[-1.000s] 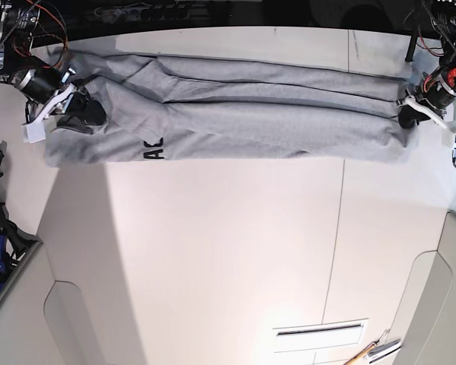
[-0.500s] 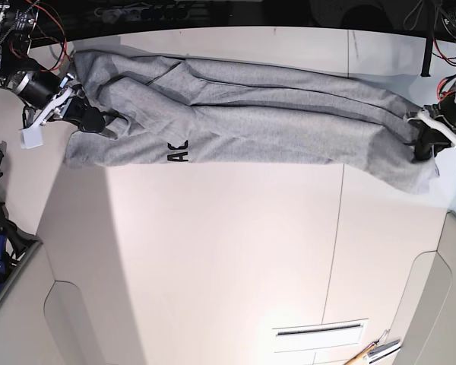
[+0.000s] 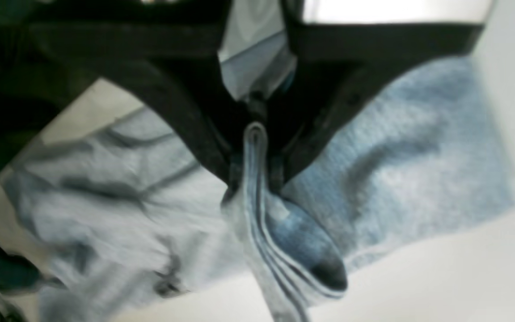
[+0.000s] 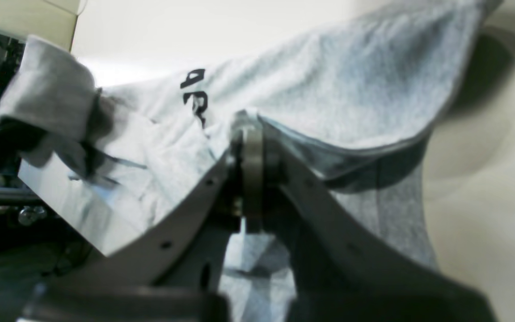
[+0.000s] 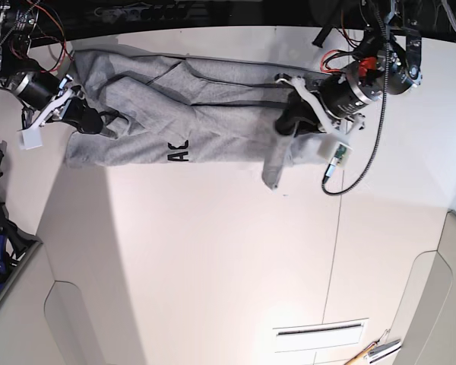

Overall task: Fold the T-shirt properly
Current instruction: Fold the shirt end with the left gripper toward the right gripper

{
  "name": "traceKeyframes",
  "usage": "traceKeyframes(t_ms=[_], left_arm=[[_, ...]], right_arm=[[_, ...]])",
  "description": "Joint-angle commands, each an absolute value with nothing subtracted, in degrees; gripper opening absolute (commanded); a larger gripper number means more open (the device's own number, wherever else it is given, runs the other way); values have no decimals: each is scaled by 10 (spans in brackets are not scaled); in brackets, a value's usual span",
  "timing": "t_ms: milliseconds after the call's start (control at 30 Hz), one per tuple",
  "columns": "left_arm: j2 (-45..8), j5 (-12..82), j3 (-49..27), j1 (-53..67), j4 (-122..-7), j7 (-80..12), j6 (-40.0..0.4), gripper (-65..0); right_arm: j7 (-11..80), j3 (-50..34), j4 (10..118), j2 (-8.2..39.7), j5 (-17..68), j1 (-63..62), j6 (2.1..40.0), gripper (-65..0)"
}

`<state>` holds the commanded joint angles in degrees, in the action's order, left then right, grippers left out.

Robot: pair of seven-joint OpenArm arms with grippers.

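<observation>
Lies in a long strip near the top edge of the base view, on a pale table [image 5: 213, 258]: the T-shirt [image 5: 213, 142], narrowed lengthwise but rumpled, with layers uneven at the end by the right arm. Looks partway folded at best, probably at the stage of bringing one end in over the rest.

Closed firmly around a thick, layered bunch of shirt: the left gripper [image 3: 255, 174], with a loop of cloth bulging beside the pinch and a loose tail hanging past it. Could easily set down a twisted flap if released with that loop unflattened. Might also drop only the outer layers, because of so many being stacked between the fingers.

Pressed together on a raised ridge of shirt near the other end: the right gripper [image 4: 253, 138]. Risks dragging the whole strip askew if pulled while the left arm carries its end inward; may equally pucker the middle if held too near. Calls for lowering the carried end square with the strip, then smoothing before letting go.

Show smallest, beside the creases: black printed letters [image 4: 195, 91]. Could end up half-tucked under a wrinkle, from slack cloth gathering there.
</observation>
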<state>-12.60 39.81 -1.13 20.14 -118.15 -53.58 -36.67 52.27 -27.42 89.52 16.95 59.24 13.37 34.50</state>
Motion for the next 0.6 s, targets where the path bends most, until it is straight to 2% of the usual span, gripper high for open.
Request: traceKeyframes(t_ms=[33, 167, 200, 300, 367, 600], left_arm=[[-125, 389, 6, 201, -1179, -536, -367, -640], [-125, 374, 50, 202, -1176, -533, -367, -367], [-125, 375, 55, 202, -1176, -531, -366, -329], [-125, 388, 60, 202, -1176, -529, -366, -321], [-125, 405, 60, 202, -1176, -529, -366, -321], [-124, 413, 60, 202, -1176, -521, -367, -321]], right_arm=[[523, -274, 895, 170, 586, 132, 345, -650], [523, -290, 895, 170, 566, 128, 345, -650], [525, -299, 895, 170, 563, 128, 345, -584], [530, -343, 895, 170, 563, 128, 345, -336], [530, -369, 895, 171, 556, 129, 345, -250], [530, -357, 878, 174, 531, 134, 345, -240]])
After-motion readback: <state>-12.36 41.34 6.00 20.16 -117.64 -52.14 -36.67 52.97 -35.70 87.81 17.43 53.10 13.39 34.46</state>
